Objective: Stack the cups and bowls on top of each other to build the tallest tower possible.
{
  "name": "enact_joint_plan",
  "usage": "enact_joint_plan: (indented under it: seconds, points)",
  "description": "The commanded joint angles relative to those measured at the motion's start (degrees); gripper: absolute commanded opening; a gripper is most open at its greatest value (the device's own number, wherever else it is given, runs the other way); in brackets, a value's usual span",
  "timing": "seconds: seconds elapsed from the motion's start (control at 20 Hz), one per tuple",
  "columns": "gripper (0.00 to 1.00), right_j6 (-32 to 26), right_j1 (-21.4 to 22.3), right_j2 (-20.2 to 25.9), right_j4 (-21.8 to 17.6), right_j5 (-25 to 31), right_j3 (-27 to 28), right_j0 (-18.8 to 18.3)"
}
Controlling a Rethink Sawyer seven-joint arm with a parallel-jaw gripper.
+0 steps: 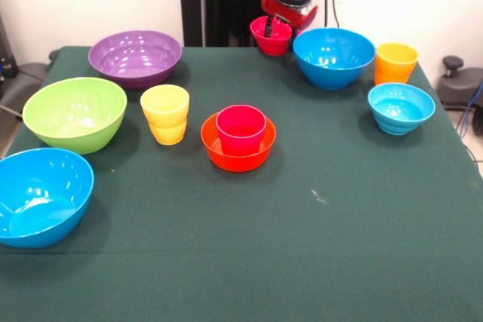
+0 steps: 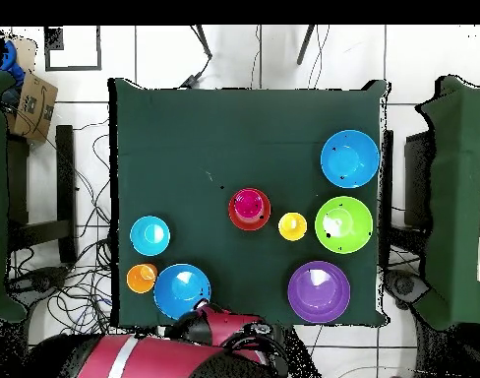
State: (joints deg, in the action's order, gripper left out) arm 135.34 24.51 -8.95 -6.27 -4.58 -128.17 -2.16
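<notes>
**Gripper in small red bowl at the table's far edge**

Front view: The green table (image 1: 317, 262) is bare across its near half, save one blue bowl. Objects crowd the far half. Left edge: near blue bowl (image 1: 41, 195) overhanging the picture's border, lime green bowl (image 1: 74, 113), purple bowl (image 1: 136, 56). Middle: yellow cup (image 1: 165, 113), just beside the orange bowl (image 1: 237, 151) with the red-pink cup (image 1: 241, 129) standing inside it. Right: far blue bowl (image 1: 333, 56), orange cup (image 1: 395, 62) touching it, light blue bowl (image 1: 401, 107) near the edge. The gripper (image 1: 269, 29) reaches into the small red bowl (image 1: 271, 35) at the far edge; finger spread cannot be told.

Overhead view: The arm (image 2: 175, 354) covers the red bowl and the gripper. The table half farthest from the robot is open, save one blue bowl.
</notes>
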Motion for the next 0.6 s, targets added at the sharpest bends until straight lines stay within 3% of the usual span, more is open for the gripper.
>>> enact_joint_plan:
  seconds: [0.05, 0.6]
  points:
    - [1.00, 7.1, -4.1, 4.4, -0.6, -5.3, 1.7, 1.0]
    - [1.00, 7.5, -5.0, 4.4, -0.6, -7.4, 1.6, 0.3]
